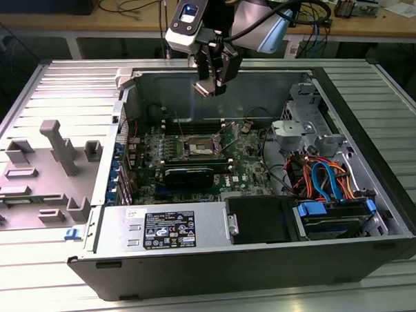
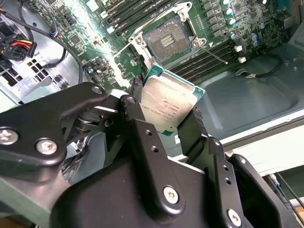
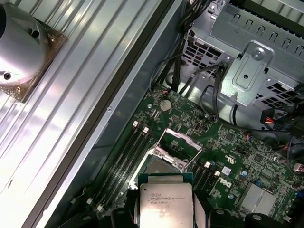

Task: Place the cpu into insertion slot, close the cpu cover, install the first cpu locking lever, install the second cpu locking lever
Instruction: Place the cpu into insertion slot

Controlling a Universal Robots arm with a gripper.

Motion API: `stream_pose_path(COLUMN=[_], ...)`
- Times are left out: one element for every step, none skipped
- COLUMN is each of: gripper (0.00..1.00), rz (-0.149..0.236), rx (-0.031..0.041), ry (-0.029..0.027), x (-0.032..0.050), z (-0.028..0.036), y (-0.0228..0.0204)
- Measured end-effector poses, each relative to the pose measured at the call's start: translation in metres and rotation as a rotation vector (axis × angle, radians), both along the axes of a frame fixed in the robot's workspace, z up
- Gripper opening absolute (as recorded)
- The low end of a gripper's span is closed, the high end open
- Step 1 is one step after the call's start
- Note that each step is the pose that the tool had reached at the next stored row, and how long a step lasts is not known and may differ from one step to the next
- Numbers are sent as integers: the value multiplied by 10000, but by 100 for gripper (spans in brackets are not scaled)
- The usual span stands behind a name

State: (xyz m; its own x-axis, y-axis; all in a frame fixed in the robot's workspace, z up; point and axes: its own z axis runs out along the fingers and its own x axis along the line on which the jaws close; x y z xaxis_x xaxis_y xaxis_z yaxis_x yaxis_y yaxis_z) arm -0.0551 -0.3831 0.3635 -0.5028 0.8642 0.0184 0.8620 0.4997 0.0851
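The cpu (image 2: 168,105), a flat square chip with a dull silver top and green edge, is pinched between my gripper's (image 2: 167,99) black fingers (image 2: 138,90). In the exterior view my gripper (image 1: 212,85) hangs with the cpu (image 1: 205,88) above the back of the open computer case, well clear of the board. The insertion slot (image 2: 167,42) lies bare on the green motherboard (image 1: 246,165), its brownish contact field exposed. The cpu cover (image 3: 179,144) stands raised on its hinge beside the insertion slot (image 3: 156,166). A thin locking lever (image 2: 213,53) angles out beside the socket.
Long black memory slots (image 2: 209,61) flank the socket, and a black graphics card (image 1: 188,175) lies in front of it. A drive cage with blue and orange cables (image 1: 326,182) fills the exterior view's right. A grey parts fixture (image 1: 53,159) sits outside the case on the left. A silver rounded metal mount rests on the ribbed table.
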Motion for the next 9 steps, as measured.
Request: stream_pose_path(gripper=[55,55,55,55,55,55,55,55,55], rz=[-34,-78,-121,-151,-172,-203,-246,-274,-302], rx=[0,0,0,0,0,1,0,0,0], ry=[0,0,0,0,0,0,0,0,0], x=[0,0,0,0,0,0,0,0,0], z=[0,0,0,0,0,0,0,0,0], y=[0,0,0,0,0,0,0,0,0])
